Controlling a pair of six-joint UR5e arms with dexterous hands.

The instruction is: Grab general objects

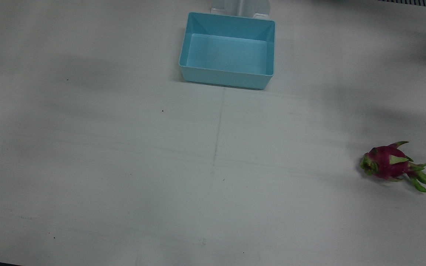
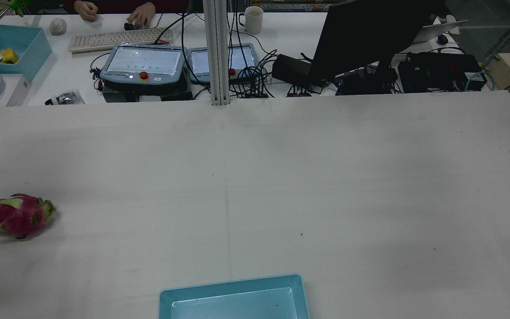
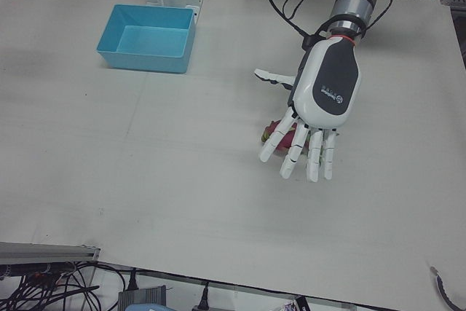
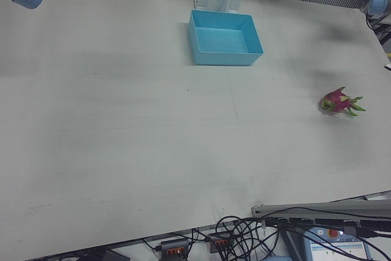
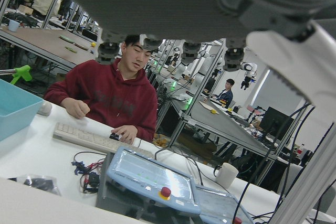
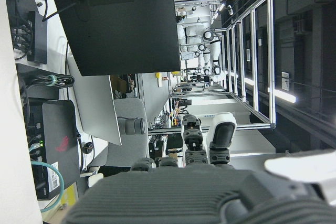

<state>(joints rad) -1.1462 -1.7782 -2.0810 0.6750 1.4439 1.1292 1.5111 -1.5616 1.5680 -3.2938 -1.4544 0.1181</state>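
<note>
The left robot hand (image 3: pixel 313 118) hovers above the dragon fruit (image 1: pixel 390 165) on the tabletop (image 1: pixel 124 166), fingers (image 3: pixel 291 152) spread, holding nothing.

A pink dragon fruit (image 1: pixel 386 166) with green leafy tips lies on its side at about 3 o'clock on the white table (image 1: pixel 124 166). An empty blue box (image 1: pixel 227 75) sits at 12 o'clock, well apart from it

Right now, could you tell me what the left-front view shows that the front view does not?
Only the left-front view shows the left hand, fingers spread, hanging over the dragon fruit and hiding most of it. Only the front view shows the whole dragon fruit, lying alone with its green leaves. Both show the empty blue bin and the white table.
</note>
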